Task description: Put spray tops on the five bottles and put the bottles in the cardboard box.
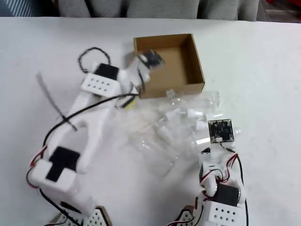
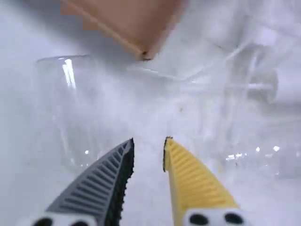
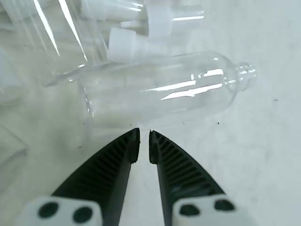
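1. Worktop [image 1: 268, 66]: white, broad, carrying all that follows.
2. White left arm [image 1: 89, 117]: stretched across the worktop towards the nearest corner of the box, wrist just beside that corner.
3. White right arm [image 1: 221, 197]: folded low at the near edge, wrist over the near side of the bottle heap.
4. Brown cardboard box [image 1: 176, 66]: upright and open-topped, at the far middle of the worktop.
5. Clear bottles [image 1: 174, 122]: lying in a heap on the worktop between the two arms, just beside the near wall of the box and outside it. One bottle [image 3: 160, 94] on its side with a bare open neck, just ahead of the right arm's fingers.
6. White spray tops [image 3: 160, 21]: lying among the bottles beyond that one; on a bottle or loose, impossible to tell.
7. Small left gripper [image 2: 148, 141]: one grey and one yellow finger, parted a little, nothing between them, aimed at the worktop just short of the box corner.
8. Small right gripper [image 3: 144, 133]: black fingers almost together, a thin slit between the tips, gripping nothing.
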You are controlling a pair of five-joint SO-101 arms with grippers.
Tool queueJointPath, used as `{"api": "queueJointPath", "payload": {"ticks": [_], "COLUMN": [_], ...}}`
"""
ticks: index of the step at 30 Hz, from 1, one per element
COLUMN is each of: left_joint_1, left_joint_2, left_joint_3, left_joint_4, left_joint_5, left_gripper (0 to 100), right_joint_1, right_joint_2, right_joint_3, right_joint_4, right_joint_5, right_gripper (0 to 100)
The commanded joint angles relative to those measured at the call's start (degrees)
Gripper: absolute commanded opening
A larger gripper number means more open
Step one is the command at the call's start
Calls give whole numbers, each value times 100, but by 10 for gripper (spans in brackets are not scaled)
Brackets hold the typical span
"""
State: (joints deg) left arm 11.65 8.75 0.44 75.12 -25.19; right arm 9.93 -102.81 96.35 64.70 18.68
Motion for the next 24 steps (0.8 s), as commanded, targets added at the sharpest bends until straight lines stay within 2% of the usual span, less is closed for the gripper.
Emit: {"api": "queueJointPath", "payload": {"ticks": [1, 4, 6, 10, 12, 17, 24], "left_joint_1": [-453, -831, -1068, -1358, -1499, -1807, -1842], "left_joint_2": [-585, -567, -576, -567, -567, 4, 1842], "left_joint_3": [-26, -18, 141, 492, 598, 132, -2048], "left_joint_4": [-448, -1020, -1407, -1996, -2171, -2338, -1090], "left_joint_5": [2207, 3253, 3525, 2866, 2655, 2154, 1688], "left_gripper": [118, 118, 138, 320, 376, 358, 359], "right_joint_1": [-4, -4, -4, -4, -4, -4, -4], "right_joint_2": [-31, -31, -31, -31, -31, -31, -31], "right_joint_3": [44, 44, 44, 44, 44, 44, 44], "right_joint_4": [57, 66, 66, 66, 66, 66, 66], "right_joint_5": [79, 79, 79, 79, 79, 79, 79], "right_gripper": [18, 18, 18, 17, 17, 17, 17]}}
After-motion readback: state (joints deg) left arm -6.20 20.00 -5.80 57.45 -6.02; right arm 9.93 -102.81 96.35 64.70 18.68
